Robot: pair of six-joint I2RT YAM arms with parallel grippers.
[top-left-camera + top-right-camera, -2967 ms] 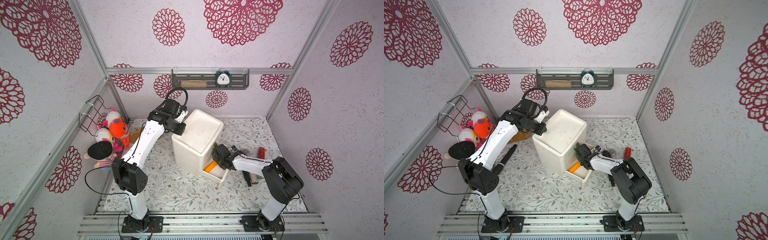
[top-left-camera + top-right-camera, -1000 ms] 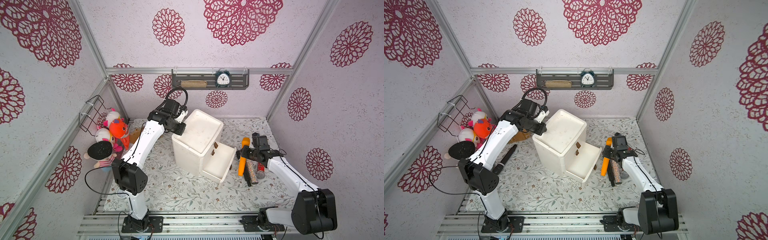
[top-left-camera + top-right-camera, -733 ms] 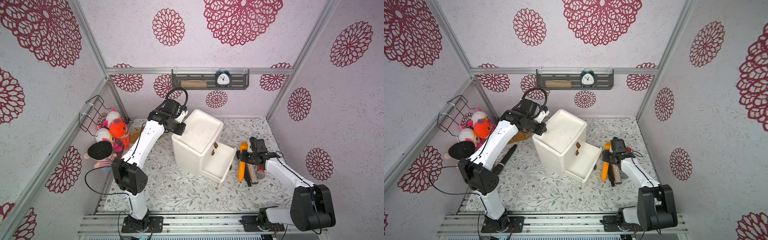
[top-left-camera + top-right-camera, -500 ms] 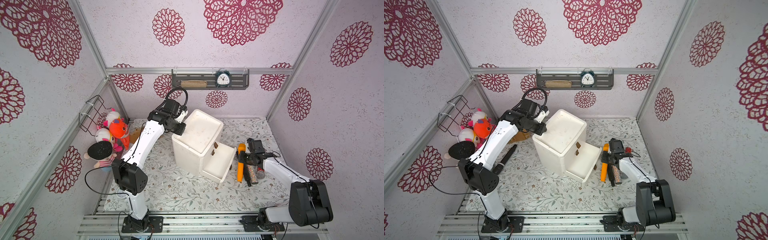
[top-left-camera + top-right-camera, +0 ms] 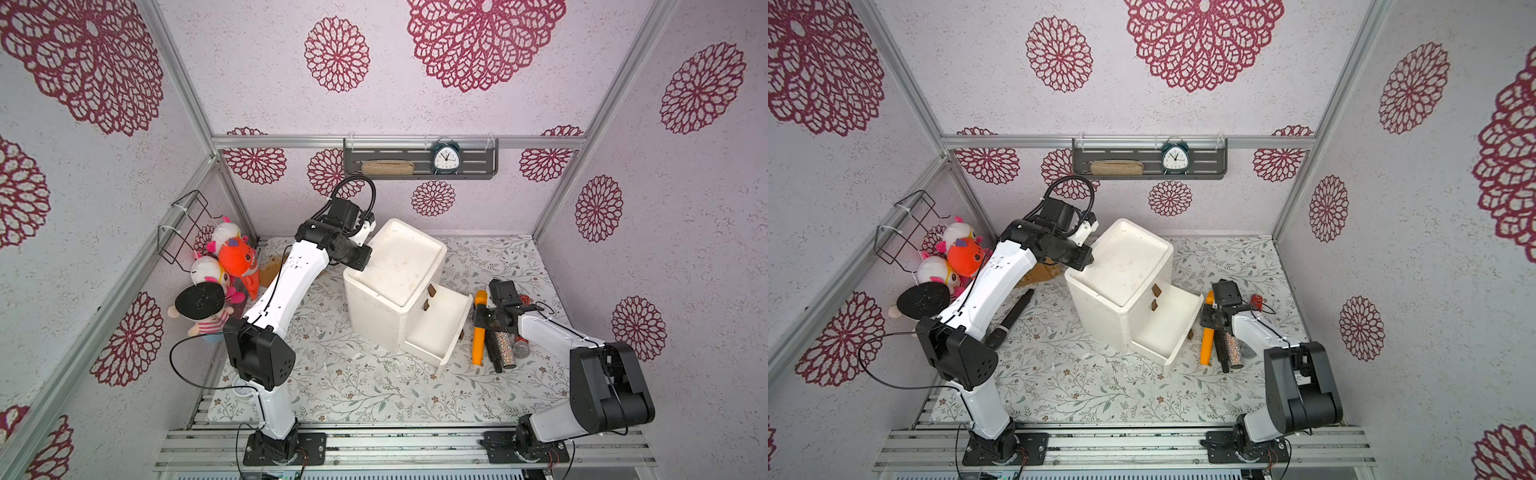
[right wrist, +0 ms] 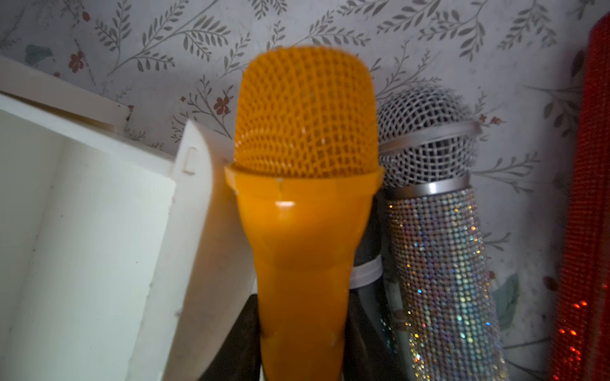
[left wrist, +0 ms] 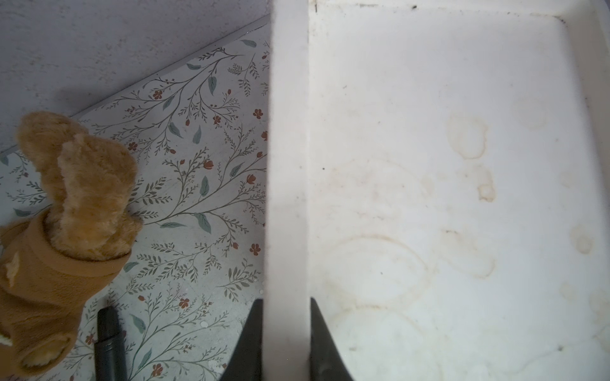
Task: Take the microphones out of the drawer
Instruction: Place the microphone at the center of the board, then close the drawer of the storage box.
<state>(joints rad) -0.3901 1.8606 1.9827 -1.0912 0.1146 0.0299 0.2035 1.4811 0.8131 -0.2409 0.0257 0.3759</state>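
Note:
The orange microphone (image 5: 478, 332) (image 5: 1207, 343) (image 6: 303, 165) is outside the drawer, just to the right of it, low over the floor. My right gripper (image 5: 482, 318) (image 5: 1209, 320) (image 6: 302, 316) is shut on its handle. The white drawer (image 5: 436, 328) (image 5: 1167, 328) (image 6: 82, 231) stands pulled out of the white cabinet (image 5: 399, 262) and shows nothing inside. My left gripper (image 5: 365, 258) (image 5: 1084, 254) (image 7: 286, 303) is shut on the cabinet's raised top rim (image 7: 287, 165) on its left side, near the front left corner.
A silver glitter microphone (image 5: 505, 349) (image 6: 439, 247) and a black one (image 5: 493, 355) lie right beside the orange one. A red glitter microphone (image 5: 524, 298) (image 6: 591, 231) lies further right. Plush toys (image 5: 224, 266), a brown plush (image 7: 59, 231) and another black microphone (image 5: 1013, 316) are at the left.
The right gripper lifted the orange microphone out of the drawer and swung it right. Over the last second it came back a little toward the drawer front, beside the other microphones. The left arm stayed put.

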